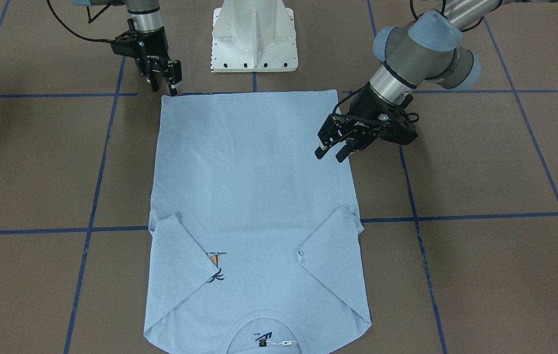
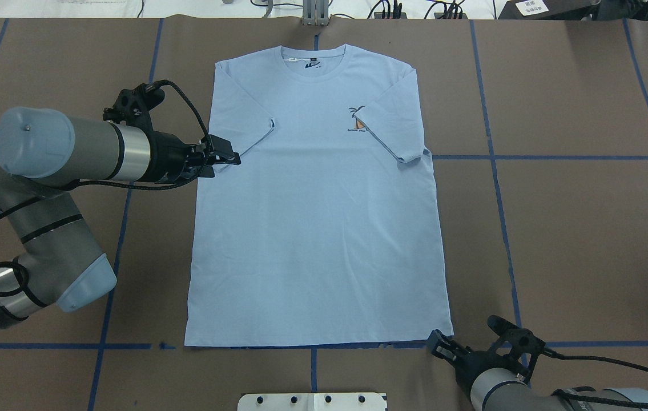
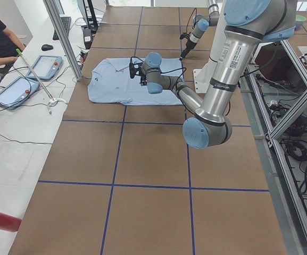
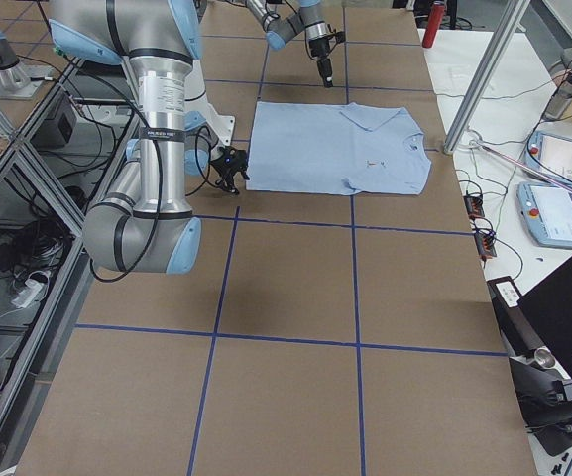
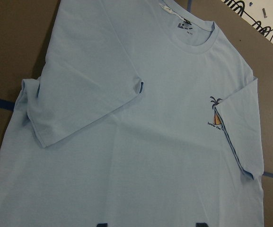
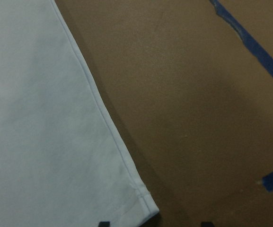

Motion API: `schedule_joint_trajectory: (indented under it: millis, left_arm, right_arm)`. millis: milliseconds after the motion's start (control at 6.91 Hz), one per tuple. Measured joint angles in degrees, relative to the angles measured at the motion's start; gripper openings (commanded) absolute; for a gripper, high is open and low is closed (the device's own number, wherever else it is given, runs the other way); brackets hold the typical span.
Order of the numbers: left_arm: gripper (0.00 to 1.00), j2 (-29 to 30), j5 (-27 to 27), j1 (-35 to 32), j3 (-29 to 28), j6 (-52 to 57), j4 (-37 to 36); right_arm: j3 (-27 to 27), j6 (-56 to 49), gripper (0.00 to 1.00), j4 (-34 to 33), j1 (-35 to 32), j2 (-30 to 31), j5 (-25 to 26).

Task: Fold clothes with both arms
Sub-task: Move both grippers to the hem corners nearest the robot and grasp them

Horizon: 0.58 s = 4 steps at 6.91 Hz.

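A brown tabletop (image 2: 558, 228) marked with blue tape is being used as the folding surface. The light blue T-shirt (image 2: 318, 228) is being presented flat at its middle, front up, with its sleeves (image 2: 241, 123) turned in over the chest (one is hiding part of the palm print (image 2: 358, 119)). The left pincer (image 1: 330, 156) is being held wide over the shirt's side edge just below a sleeve. The right pincer (image 1: 164, 90), also wide, is being poised at the near hem corner (image 2: 446, 331), probably so that two points can be gripped together for a fold.
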<state>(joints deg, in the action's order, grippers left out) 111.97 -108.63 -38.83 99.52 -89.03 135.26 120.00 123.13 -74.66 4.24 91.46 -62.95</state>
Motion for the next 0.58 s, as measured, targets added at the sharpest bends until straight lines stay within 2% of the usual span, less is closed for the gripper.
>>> schedule_joint_trajectory:
  millis: [145, 579]
  left_arm:
    - [0.69, 0.0, 0.0, 0.0, 0.0, 0.0, 0.0]
    - [0.72, -0.3, 0.1, 0.1, 0.3, -0.1, -0.1]
  right_arm:
    - [0.0, 0.0, 0.00, 0.0, -0.3, 0.0, 0.0]
    - [0.4, -0.2, 0.00, 0.0, -0.9, -0.3, 0.0]
